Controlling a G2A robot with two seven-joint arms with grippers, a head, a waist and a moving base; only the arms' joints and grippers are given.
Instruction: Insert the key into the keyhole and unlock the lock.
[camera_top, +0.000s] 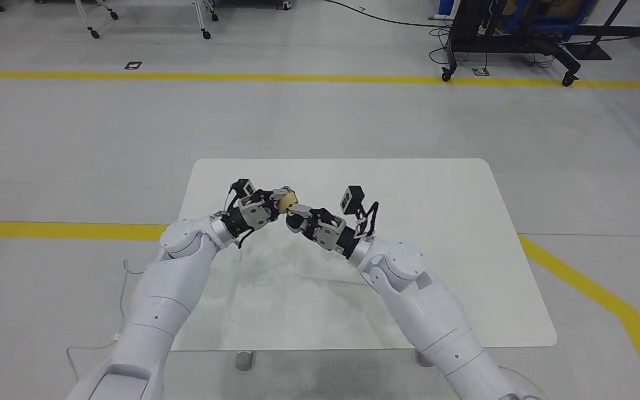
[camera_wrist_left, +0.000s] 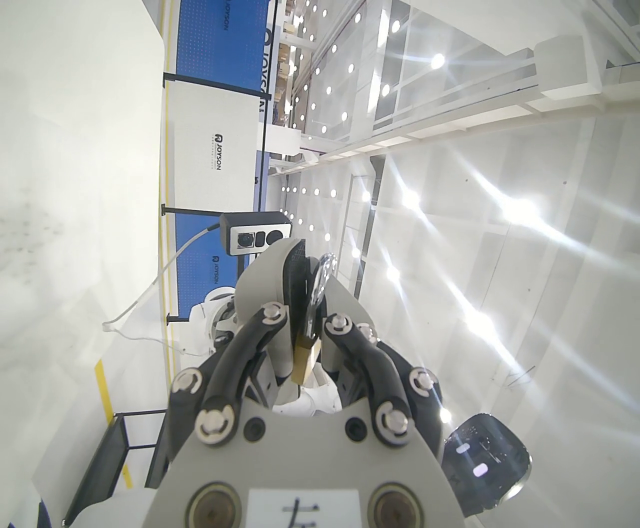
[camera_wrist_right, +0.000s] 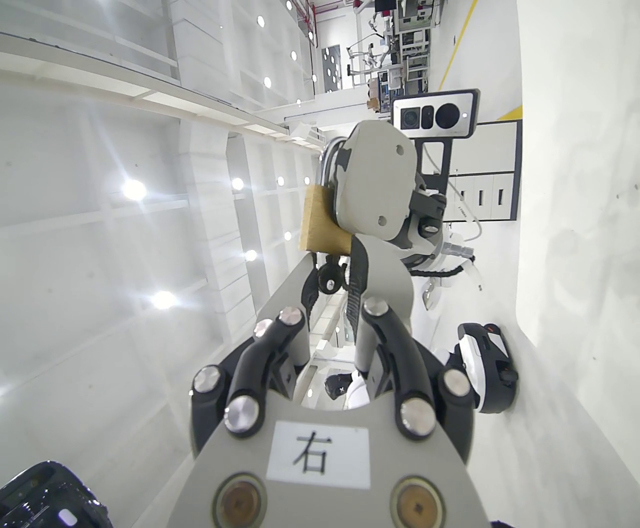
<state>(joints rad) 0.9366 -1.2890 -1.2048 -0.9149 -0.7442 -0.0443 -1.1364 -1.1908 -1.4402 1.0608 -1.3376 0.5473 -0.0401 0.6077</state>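
Glossy white left arm (camera_top: 158, 292) and right arm (camera_top: 432, 312); behind the jaws, black link bars (camera_wrist_left: 240, 356) with silver screws (camera_wrist_left: 214, 424) meet a grey plate (camera_wrist_left: 300, 452) bearing a white label (camera_wrist_left: 303, 506).

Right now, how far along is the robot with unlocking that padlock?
Done: the left pincer grips the brass padlock, held up over the table. In hand: the right pincer is closing on the black-headed key right against the padlock's base; whether its blade is inside yet is hidden. Left: turning the key and freeing the shackle, which looks shut.
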